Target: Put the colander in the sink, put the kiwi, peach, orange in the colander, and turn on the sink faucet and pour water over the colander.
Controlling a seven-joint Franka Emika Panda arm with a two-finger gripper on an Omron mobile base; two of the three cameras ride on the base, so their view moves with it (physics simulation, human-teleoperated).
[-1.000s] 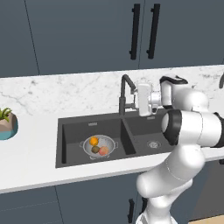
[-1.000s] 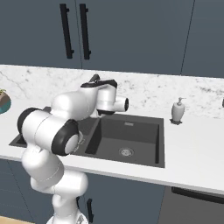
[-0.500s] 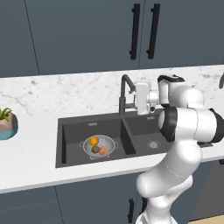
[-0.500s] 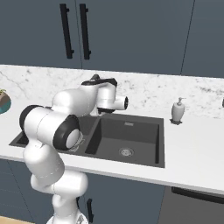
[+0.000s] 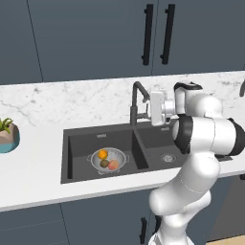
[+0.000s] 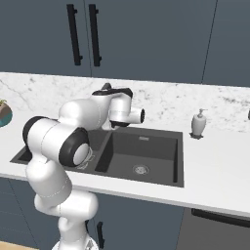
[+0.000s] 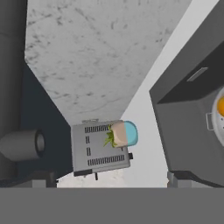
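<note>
Fruit-filled colander [image 5: 109,160] in left base view, soap dispenser [image 6: 197,123] in right; gripper [image 5: 149,108] jaws spread.

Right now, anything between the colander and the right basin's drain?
Just the sink's centre divider wall. Left base view: colander sits in the left basin, drain in the right, with bare basin floor otherwise.

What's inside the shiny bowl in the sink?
Inside the colander, which sits in the left basin of the sink, lie three fruits: the orange, the kiwi and the peach. The fruits cover only part of the bowl's bottom.
</note>
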